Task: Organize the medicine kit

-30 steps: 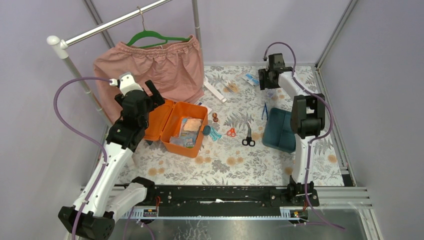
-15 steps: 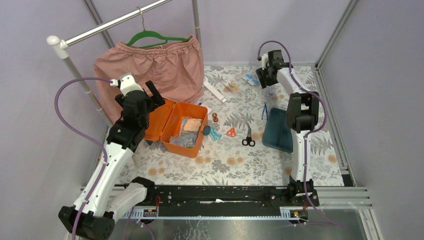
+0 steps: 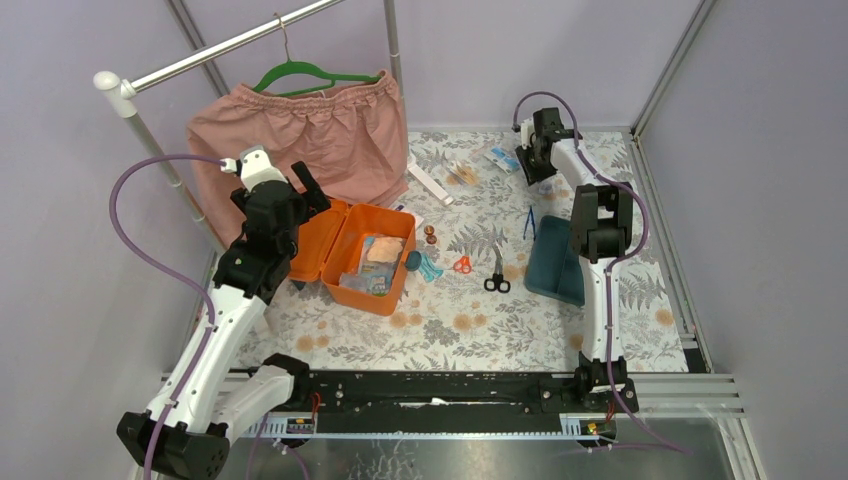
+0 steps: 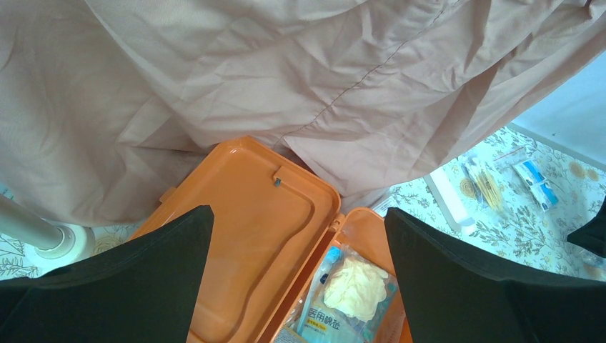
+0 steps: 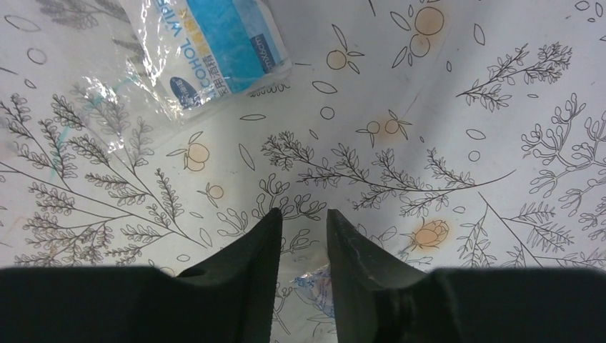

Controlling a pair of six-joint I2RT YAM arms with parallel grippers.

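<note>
While the left end effector (image 4: 296, 213) hangs wide open and empty high above the open lid (image 4: 243, 236) of the orange box (image 3: 376, 298), the right end effector (image 5: 304, 214) stands low over the counter (image 5: 443, 107) at the far edge. Its fingers (image 5: 250, 243) are a narrow gap apart with a clear wrapper (image 5: 318, 284) showing between them; whether they pinch it cannot be told. The teal insert tray (image 3: 556, 262) lies well apart from it, nearer the arm's base.
</note>
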